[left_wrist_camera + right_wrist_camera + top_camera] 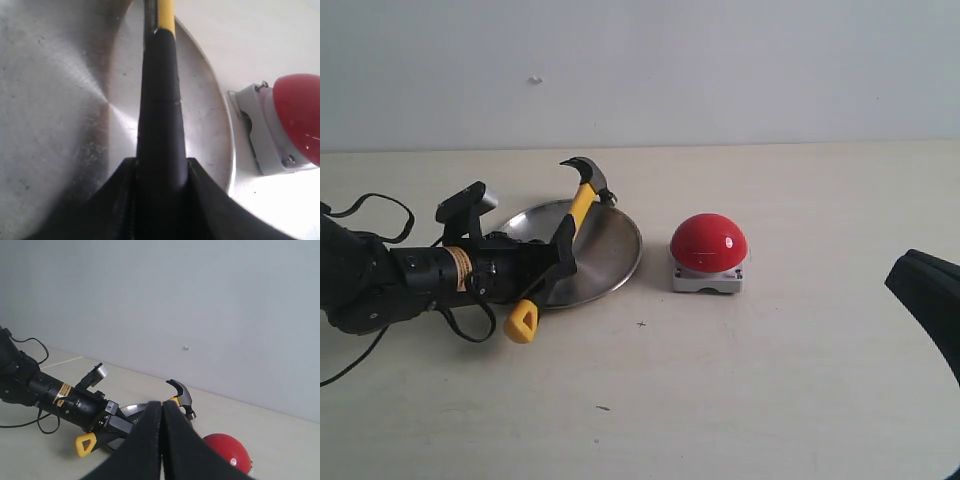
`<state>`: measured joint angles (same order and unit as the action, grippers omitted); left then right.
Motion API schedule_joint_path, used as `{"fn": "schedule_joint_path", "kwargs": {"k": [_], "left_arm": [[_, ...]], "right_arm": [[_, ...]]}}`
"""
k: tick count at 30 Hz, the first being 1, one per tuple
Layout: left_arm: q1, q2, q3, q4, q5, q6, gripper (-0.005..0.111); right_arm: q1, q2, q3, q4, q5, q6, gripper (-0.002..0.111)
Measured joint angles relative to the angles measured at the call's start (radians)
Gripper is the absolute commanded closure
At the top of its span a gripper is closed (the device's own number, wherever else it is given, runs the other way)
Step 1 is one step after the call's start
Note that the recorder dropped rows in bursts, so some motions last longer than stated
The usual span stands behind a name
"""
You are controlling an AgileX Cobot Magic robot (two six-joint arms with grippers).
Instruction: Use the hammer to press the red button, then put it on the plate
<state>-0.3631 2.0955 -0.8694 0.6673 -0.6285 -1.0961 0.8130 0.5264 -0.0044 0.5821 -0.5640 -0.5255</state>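
My left gripper [558,262] is shut on the black grip of the hammer [576,212] and holds it slanted over the plate [610,255]. Its dark head [588,172] points up past the plate's far rim. Its yellow tip [521,322] hangs off the near rim. In the left wrist view the hammer's handle [161,100] runs between my fingers above the steel plate [55,100]. The red button [708,243] sits on the table to the right of the plate, apart from the hammer. My right gripper [161,407] is shut on nothing at the far right.
A pale wall [720,60] stands behind the light table [720,400]. A black cable [380,215] loops off my left arm near the left edge. My right arm [932,295] shows as a dark shape at the right edge.
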Motion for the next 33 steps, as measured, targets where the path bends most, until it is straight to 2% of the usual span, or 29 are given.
{"fn": "schedule_joint_path", "kwargs": {"k": [2, 9, 20, 22, 24, 26, 28, 29, 33], "left_arm": [[0.002, 0.000, 0.000, 0.012, 0.000, 0.000, 0.100], [0.002, 0.000, -0.002, 0.032, 0.000, 0.000, 0.075], [0.024, -0.042, -0.006, 0.034, 0.001, 0.016, 0.059], [0.034, -0.055, -0.006, 0.034, 0.035, 0.028, 0.060], [0.053, -0.076, -0.006, 0.034, 0.083, 0.035, 0.066], [0.075, -0.104, -0.006, 0.034, 0.138, 0.039, 0.079], [0.092, -0.137, 0.002, 0.032, 0.166, 0.052, 0.101], [0.102, -0.160, 0.013, 0.032, 0.172, 0.064, 0.106], [0.121, -0.273, 0.077, 0.017, 0.184, 0.158, 0.107]], "right_arm": [[0.000, 0.000, 0.000, 0.000, 0.000, 0.000, 0.108], [0.000, 0.000, 0.000, -0.002, 0.000, 0.000, 0.108], [0.000, 0.000, 0.000, -0.002, 0.008, 0.002, 0.108], [0.000, 0.000, 0.000, -0.004, 0.008, 0.002, 0.108], [0.000, 0.000, 0.000, -0.004, 0.010, 0.002, 0.108], [0.000, 0.000, 0.000, -0.004, 0.011, 0.004, 0.108], [0.000, 0.000, 0.000, -0.004, 0.012, 0.004, 0.108], [0.000, 0.000, 0.000, -0.004, 0.014, 0.004, 0.108], [0.000, 0.000, 0.000, -0.004, 0.020, 0.004, 0.108]]}}
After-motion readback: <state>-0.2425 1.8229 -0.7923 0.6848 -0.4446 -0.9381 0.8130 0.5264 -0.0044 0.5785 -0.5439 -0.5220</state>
